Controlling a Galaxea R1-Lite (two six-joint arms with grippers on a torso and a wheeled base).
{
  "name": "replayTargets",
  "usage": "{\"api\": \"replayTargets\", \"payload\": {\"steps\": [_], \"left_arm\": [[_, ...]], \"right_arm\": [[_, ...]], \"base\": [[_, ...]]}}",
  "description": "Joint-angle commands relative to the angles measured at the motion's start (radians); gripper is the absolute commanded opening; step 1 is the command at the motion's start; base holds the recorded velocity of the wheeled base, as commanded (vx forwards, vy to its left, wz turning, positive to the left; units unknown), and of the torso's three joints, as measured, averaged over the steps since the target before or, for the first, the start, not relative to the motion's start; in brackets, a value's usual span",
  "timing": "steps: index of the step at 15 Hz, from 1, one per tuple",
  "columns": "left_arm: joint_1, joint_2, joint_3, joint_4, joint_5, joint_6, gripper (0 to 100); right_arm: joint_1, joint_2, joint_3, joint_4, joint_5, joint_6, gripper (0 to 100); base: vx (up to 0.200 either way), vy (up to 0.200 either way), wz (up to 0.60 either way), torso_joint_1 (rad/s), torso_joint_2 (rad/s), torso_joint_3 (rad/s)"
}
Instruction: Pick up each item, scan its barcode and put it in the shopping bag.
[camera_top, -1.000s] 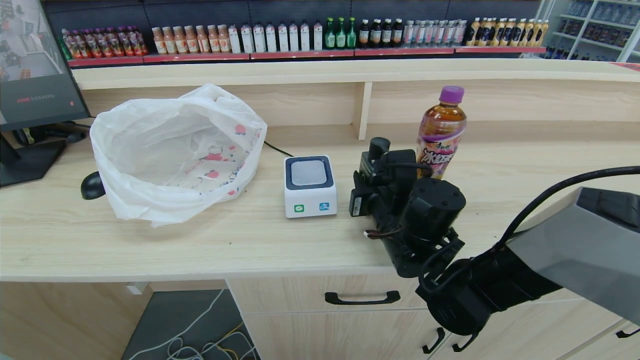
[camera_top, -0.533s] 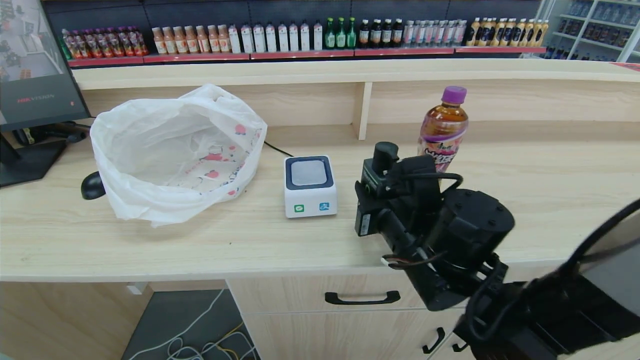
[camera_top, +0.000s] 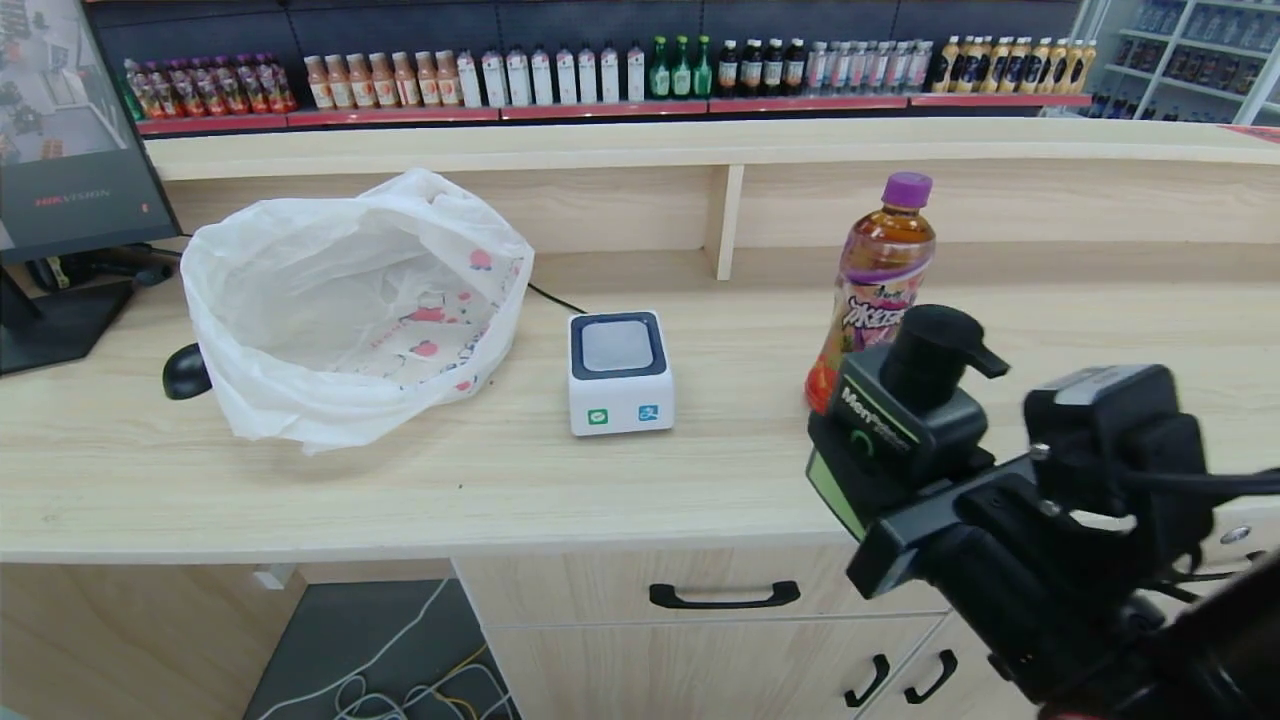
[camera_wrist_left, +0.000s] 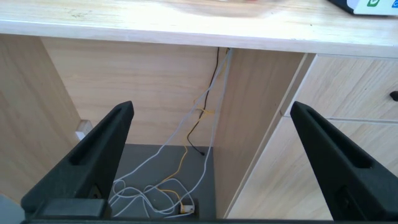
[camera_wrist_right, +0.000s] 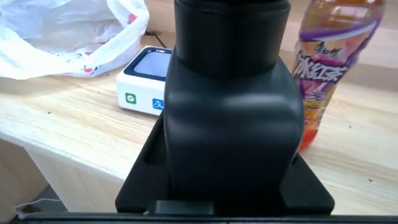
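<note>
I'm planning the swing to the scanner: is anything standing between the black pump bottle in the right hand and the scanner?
Nothing visible. Bare counter lies between the pump bottle and the scanner; the drink bottle stands farther back, off that path.

Matt pale wood-grain counter (camera_top: 400, 490), thin crinkled plastic bag (camera_top: 340, 300), glossy clear plastic bottle (camera_top: 880, 270).
</note>
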Motion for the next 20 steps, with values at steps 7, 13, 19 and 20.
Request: {"api": "replayTargets", "payload": {"steps": [7, 13, 19, 20], "left_arm": [[0.0, 0.0, 0.0, 0.0, 0.0, 0.0, 100], [0.0, 0.0, 0.0, 0.0, 0.0, 0.0, 100], [0.0, 0.0, 0.0, 0.0, 0.0, 0.0, 100], [0.0, 0.0, 0.0, 0.0, 0.0, 0.0, 100]], "right_arm": [[0.138, -0.206, 0.194, -0.002, 0.042, -0.108, 0], [0.245, -0.076, 0.171, 0.006, 0.273, -0.322, 0], [0.241, -0.031, 0.143, 0.055, 0.417, -0.572, 0], [0.228, -0.033, 0.137, 0.053, 0.471, -0.63, 0]], "base": [[0.0, 0.0, 0.0, 0.0, 0.0, 0.0], [0.0, 0.0, 0.0, 0.0, 0.0, 0.0], [0.0, 0.0, 0.0, 0.0, 0.0, 0.0], [0.0, 0.0, 0.0, 0.0, 0.0, 0.0]]}}
